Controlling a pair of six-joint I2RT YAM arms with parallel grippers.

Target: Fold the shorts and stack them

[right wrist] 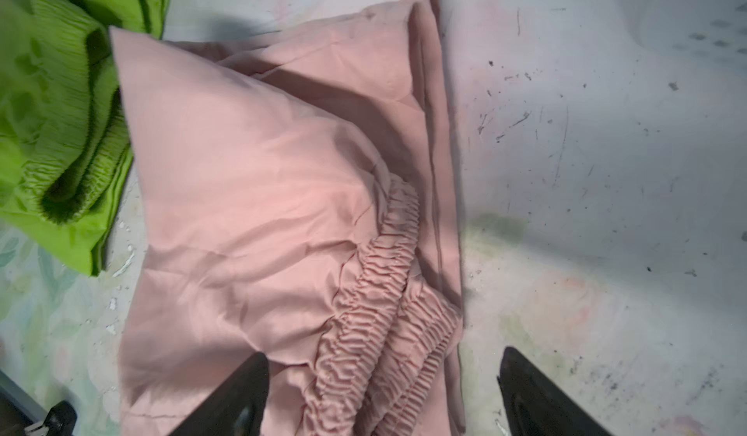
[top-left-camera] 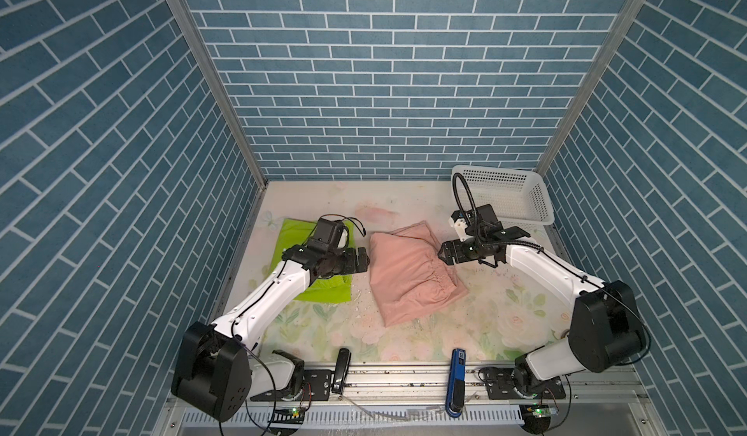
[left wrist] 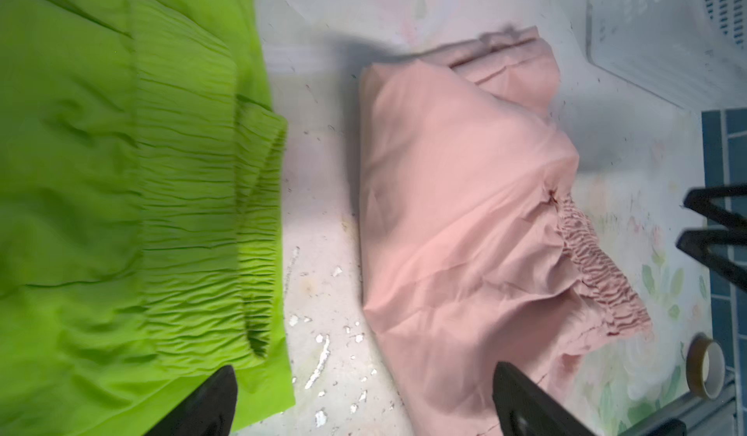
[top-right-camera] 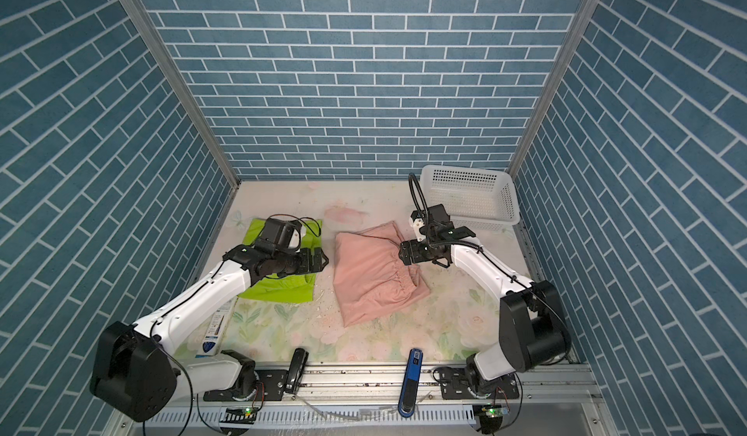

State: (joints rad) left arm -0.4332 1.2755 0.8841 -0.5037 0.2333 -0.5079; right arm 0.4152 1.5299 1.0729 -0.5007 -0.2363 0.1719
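Observation:
The salmon-pink shorts (top-left-camera: pixel 408 276) (top-right-camera: pixel 372 276) lie folded in the middle of the table, gathered waistband toward the right. The lime-green shorts (top-left-camera: pixel 319 292) (top-right-camera: pixel 283 288) lie flat to their left, partly hidden under my left arm. My left gripper (top-left-camera: pixel 366 262) (left wrist: pixel 364 373) hangs open over the gap between the two shorts and holds nothing. My right gripper (top-left-camera: pixel 441 252) (right wrist: pixel 384 357) is open at the pink shorts' (right wrist: pixel 262 191) right edge. It straddles the waistband, with one finger over cloth and the other over bare table.
A white perforated basket (top-left-camera: pixel 505 199) (top-right-camera: pixel 469 195) stands at the back right corner behind the right arm. A black tool (top-left-camera: pixel 340 369) and a blue tool (top-left-camera: pixel 456 381) rest on the front rail. A tape roll (left wrist: pixel 705 367) lies near the right front edge.

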